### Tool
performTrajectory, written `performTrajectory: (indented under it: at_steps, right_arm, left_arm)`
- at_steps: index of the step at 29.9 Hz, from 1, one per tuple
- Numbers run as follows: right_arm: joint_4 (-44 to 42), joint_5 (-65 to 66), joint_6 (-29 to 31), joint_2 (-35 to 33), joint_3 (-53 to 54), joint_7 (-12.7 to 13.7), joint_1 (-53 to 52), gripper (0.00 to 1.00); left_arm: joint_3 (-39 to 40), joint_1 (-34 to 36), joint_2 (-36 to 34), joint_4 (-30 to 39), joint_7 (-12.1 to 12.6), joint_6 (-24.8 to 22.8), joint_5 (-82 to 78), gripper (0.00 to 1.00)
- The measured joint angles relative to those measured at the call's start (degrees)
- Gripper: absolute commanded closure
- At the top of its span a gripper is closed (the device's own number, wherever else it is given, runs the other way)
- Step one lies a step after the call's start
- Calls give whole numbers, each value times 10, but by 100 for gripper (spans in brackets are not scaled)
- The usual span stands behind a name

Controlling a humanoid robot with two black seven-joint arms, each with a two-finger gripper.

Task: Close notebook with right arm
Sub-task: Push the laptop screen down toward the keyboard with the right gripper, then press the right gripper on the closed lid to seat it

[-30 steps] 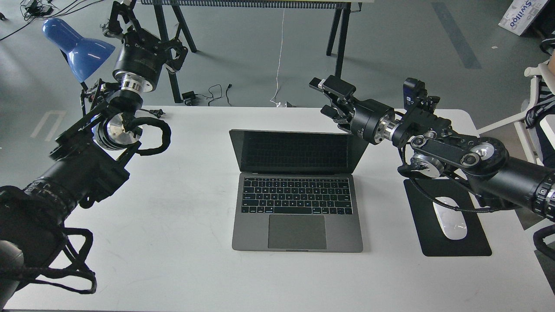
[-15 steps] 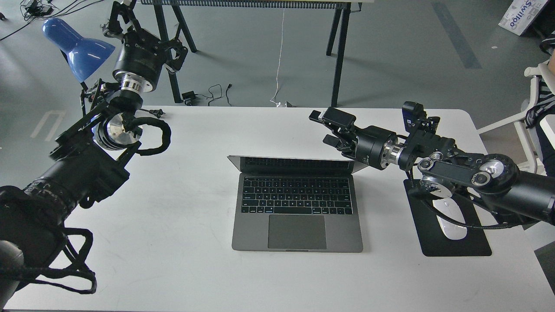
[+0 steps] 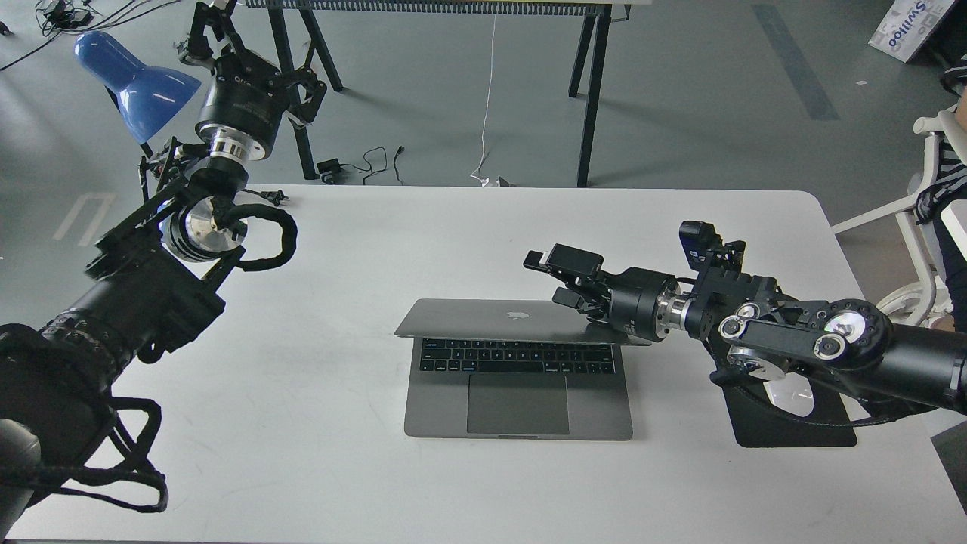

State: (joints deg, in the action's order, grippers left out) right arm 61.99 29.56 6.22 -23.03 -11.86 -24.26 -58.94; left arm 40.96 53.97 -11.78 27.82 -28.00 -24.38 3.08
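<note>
The right gripper (image 3: 555, 278) has its two black fingers spread apart with nothing between them, hovering over the right rear part of the notebook (image 3: 517, 370) lid, which is tilted far down over the keys with the apple logo facing up. The notebook sits mid-table (image 3: 378, 483), with the right arm (image 3: 793, 344) reaching across a black mouse pad (image 3: 786, 434). The left gripper (image 3: 208, 26), raised beside the blue lamp (image 3: 136, 79), is empty, with its fingers spread wide open.

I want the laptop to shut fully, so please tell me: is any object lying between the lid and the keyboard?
Nothing visible does. The keyboard and trackpad are bare under the lowered lid, with the right hand at its right edge.
</note>
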Motion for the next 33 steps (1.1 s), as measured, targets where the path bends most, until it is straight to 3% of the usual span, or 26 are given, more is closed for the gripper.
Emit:
performTrajectory:
  at_steps: [33]
  right_arm:
    - [24, 72, -9, 16, -22, 1, 98, 1]
  left_arm:
    - [0, 0, 0, 0, 0, 0, 0, 0]
